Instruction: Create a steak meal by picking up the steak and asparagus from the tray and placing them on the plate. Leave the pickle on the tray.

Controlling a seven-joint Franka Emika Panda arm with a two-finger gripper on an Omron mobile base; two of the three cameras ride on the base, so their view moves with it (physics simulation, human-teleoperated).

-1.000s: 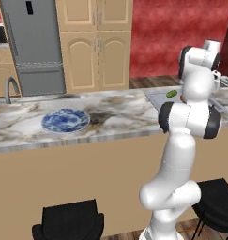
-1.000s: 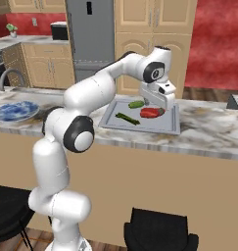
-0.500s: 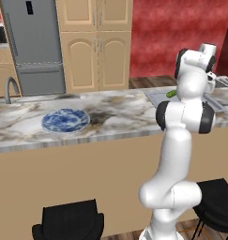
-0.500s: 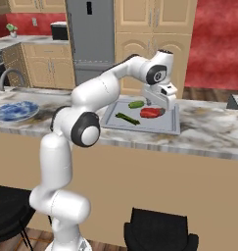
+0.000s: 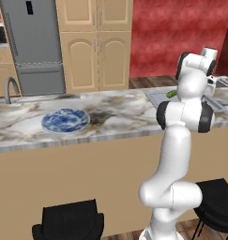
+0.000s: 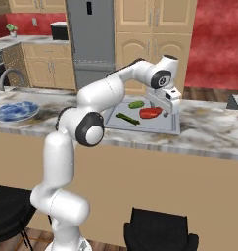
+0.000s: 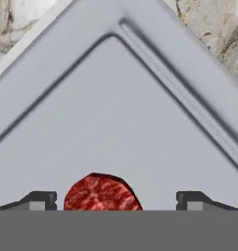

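Here, my two-finger gripper (image 7: 115,200) hangs low over the flat grey metal tray (image 6: 167,125) on the marble counter (image 6: 208,130), fingers (image 7: 42,200) spread wide with the red slab of raw steak (image 6: 151,112) between them, ungripped. The thin dark-green asparagus stalk (image 6: 127,118) and stubby green pickle (image 6: 136,104) lie beside it. The blue-and-white plate (image 5: 65,120) sits well apart.

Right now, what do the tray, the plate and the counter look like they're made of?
The tray looks like brushed grey metal: flat, matte, with a pressed, raised rim. The plate seems glazed ceramic, judging by its blue and white pattern, though the render leaves that open. The counter looks like polished marble or stone: pale with grey-brown veining.
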